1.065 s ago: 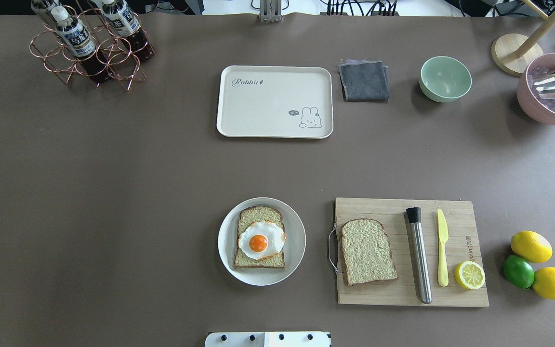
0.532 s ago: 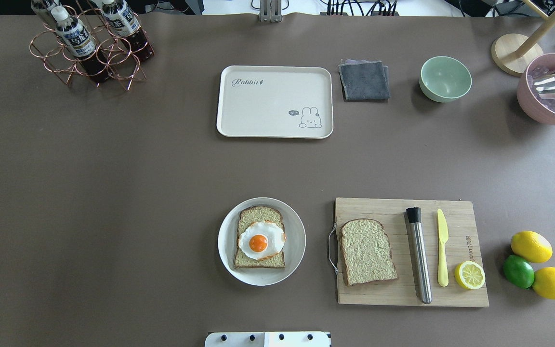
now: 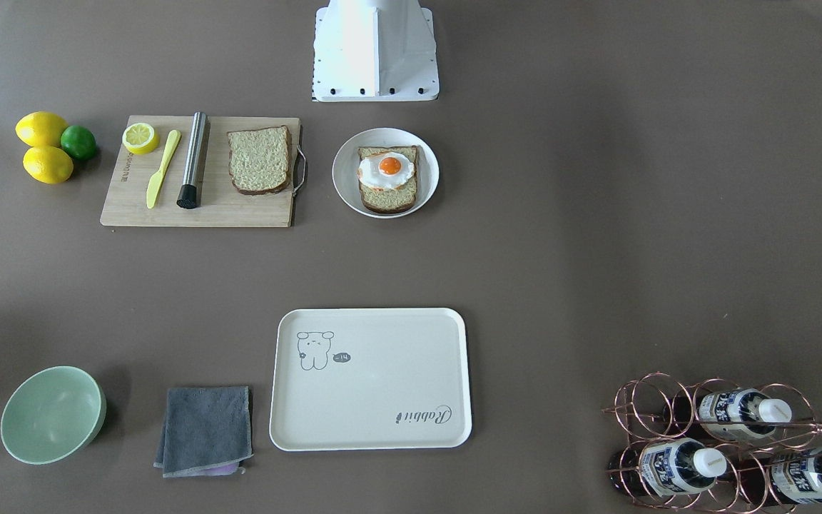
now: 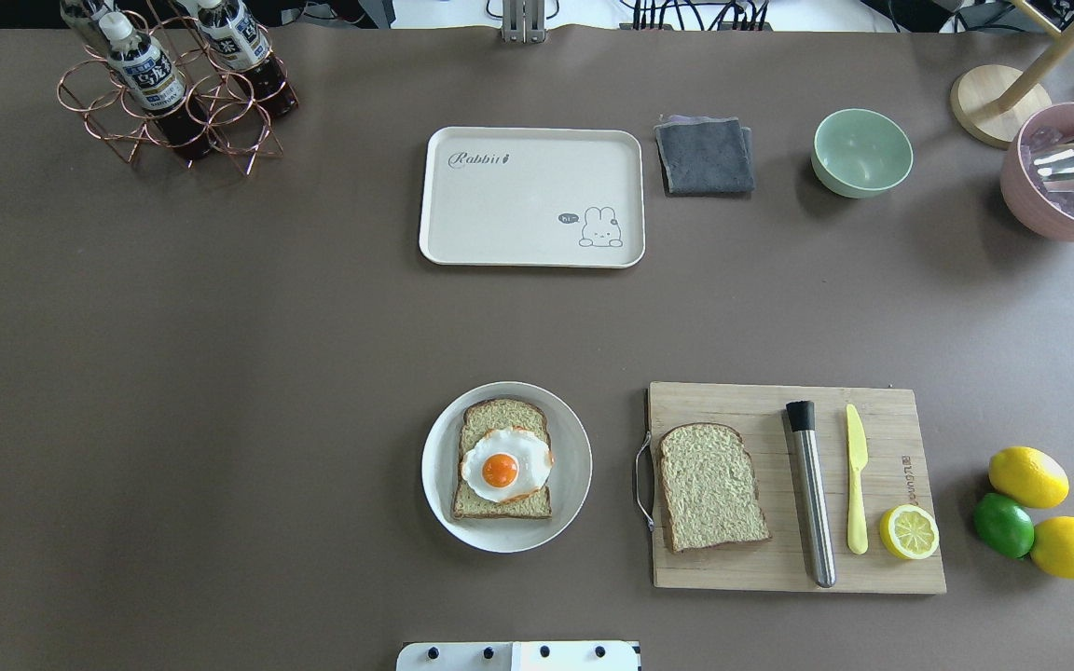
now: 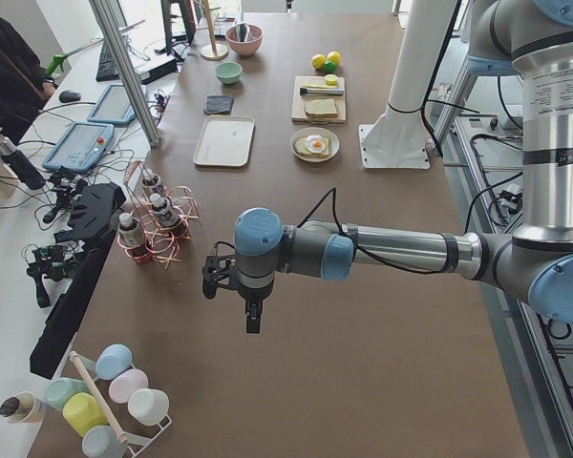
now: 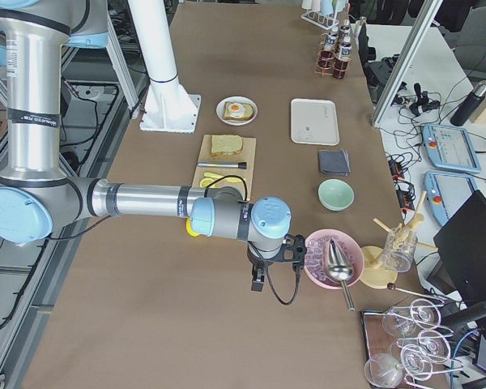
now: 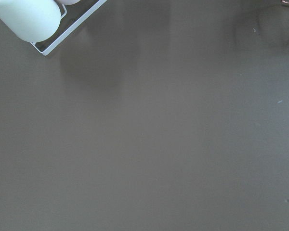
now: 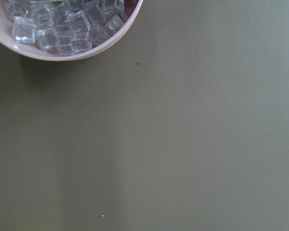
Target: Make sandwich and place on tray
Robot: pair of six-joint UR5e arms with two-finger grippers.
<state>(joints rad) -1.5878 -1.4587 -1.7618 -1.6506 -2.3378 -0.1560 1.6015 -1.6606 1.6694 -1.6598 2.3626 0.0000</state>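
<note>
Right gripper (image 6: 257, 284): visible only from the side, fingers pointing straight down over bare table, just beside pink ice bowl (image 4: 1022, 205). Spread or clenched: cannot tell. Left gripper (image 5: 253, 322): same limitation, cannot tell. Hanging fingers-down near bottle rack (image 5: 158, 243).

Key relation: loose slice (image 4: 710, 486) lying flat on cutting board (image 4: 751, 568), well apart from right gripper, inboard of it toward table's middle and closer to robot base. Long axis of slice running roughly away from base, rounded top outward, slightly skewed. Judged much nearer to right gripper than to left, so right arm the likely choice for the pick.

Egg-topped slice (image 4: 500, 506) carrying fried egg (image 4: 504, 464), on plate (image 4: 433, 466), just beyond the board as reckoned from right gripper, roughly midway between the two grippers. Tray (image 4: 518, 200) bare, farther from base than plate, well apart from both grippers.

Pose: right forearm stretched level out over table, wrist bent down. Left forearm likewise level, wrist down, no task item close by.
</note>
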